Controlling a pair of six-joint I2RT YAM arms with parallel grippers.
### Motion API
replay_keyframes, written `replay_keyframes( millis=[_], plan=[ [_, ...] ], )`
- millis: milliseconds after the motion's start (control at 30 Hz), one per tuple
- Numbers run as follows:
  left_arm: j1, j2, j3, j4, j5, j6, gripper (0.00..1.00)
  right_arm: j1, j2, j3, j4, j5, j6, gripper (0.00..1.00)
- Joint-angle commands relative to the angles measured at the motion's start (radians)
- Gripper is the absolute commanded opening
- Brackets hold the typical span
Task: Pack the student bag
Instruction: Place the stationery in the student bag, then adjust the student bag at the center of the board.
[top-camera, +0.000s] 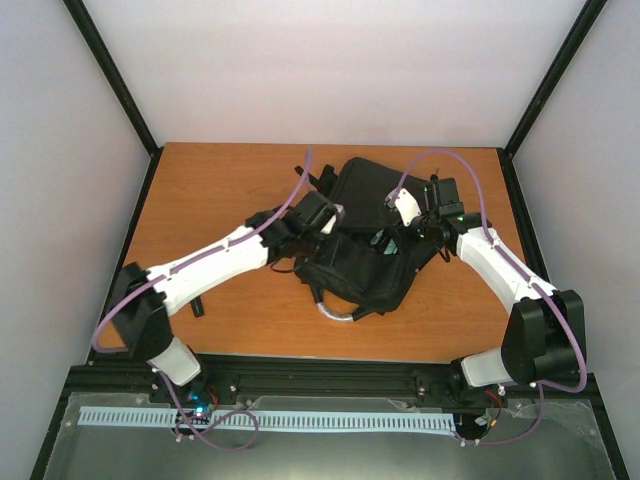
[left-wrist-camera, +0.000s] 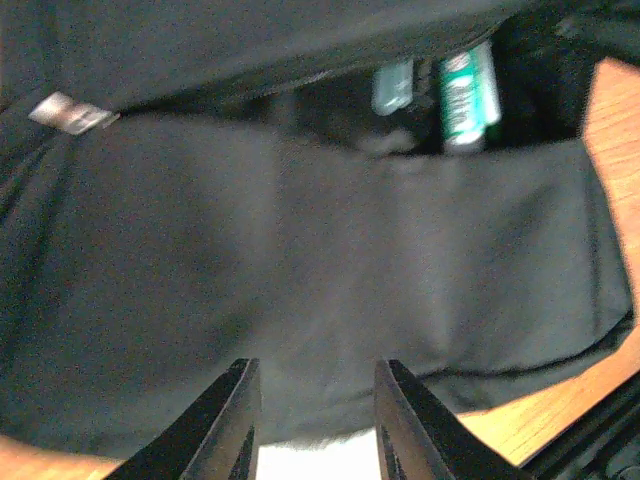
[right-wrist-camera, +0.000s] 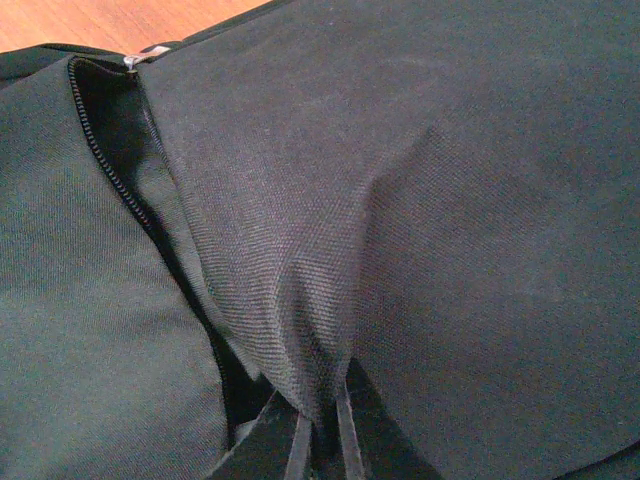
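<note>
Green carton, perhaps, inside student bag

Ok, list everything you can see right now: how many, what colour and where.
backpack: one, black, middle of the table, unzipped
handle loop: one, grey, at the backpack's near edge
green and white item: one, inside the open backpack
pale item: one, pale green, beside it, too blurred to name
table: one, orange-brown wood, under everything
left gripper: one, black fingers, open, over the backpack's fabric
right gripper: one, black, shut on a fold of the backpack
</note>
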Motion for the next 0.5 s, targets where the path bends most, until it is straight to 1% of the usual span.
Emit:
replay_keyframes(
  millis=[0, 67, 100, 167, 267, 333, 367, 467],
  plan=[
    [0.008, -0.135, -0.110, -0.101, -0.187, -0.008, 0.38, 0.002, -0.002, 0.016, 0.042, -0.054, -0.003, 0.03],
    [0.033, -0.172, -0.161, -0.147, -0.263, -0.035, 0.55, 0.002, -0.003, 0.016, 0.043, -0.055, -0.003, 0.03],
    [0.058, -0.187, -0.190, -0.166, -0.299, -0.056, 0.62, 0.003, -0.004, 0.017, 0.041, -0.056, -0.005, 0.03],
    [0.115, -0.218, -0.251, -0.192, -0.322, -0.096, 0.72, 0.003, -0.007, 0.017, 0.041, -0.054, -0.006, 0.03],
    [0.218, -0.265, -0.344, -0.203, -0.316, -0.150, 0.84, 0.003, -0.008, 0.017, 0.042, -0.052, -0.009, 0.03],
    [0.263, -0.295, -0.385, -0.233, -0.394, -0.221, 0.97, 0.003, -0.007, 0.018, 0.040, -0.053, -0.009, 0.03],
    [0.276, -0.306, -0.398, -0.248, -0.441, -0.250, 0.99, 0.003, -0.005, 0.018, 0.039, -0.054, -0.009, 0.03],
    [0.300, -0.353, -0.433, -0.277, -0.586, -0.336, 1.00, 0.003, -0.003, 0.023, 0.036, -0.057, -0.009, 0.03]
  ],
)
